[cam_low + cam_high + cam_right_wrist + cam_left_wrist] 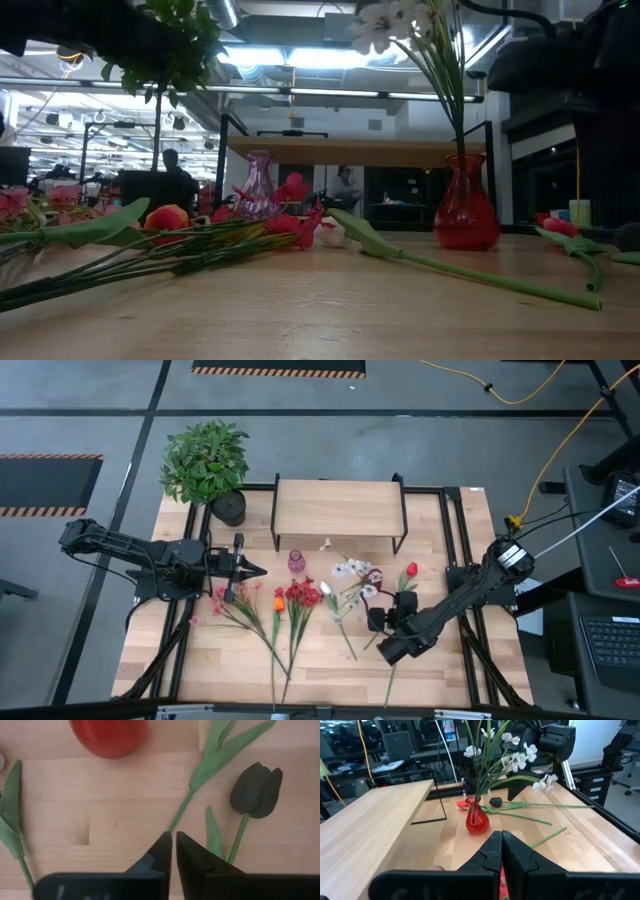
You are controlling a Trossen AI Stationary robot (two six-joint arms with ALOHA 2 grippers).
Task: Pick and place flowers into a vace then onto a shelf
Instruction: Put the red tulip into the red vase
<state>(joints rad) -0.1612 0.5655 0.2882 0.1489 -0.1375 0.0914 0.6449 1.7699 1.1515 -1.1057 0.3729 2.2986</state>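
Note:
A red vase (476, 820) holding white flowers (515, 755) stands upright on the table in front of the shelf (338, 508). Beside it a pink vase (297, 561) stands with nothing in it. Several flowers (290, 605) with red, pink and orange blooms lie flat on the table. A black tulip (255, 787) and a green stem (182, 807) lie just ahead of my right gripper (174, 839). That gripper points steeply down above the table, its tips a narrow gap apart with nothing between them. My left gripper (501, 837) hovers shut, pointing level toward the vases.
A bushy potted plant (205, 460) stands at the table's far left corner. A red tulip (411, 570) lies to the right of the red vase. Bare wood shows along the near edge and on the shelf top.

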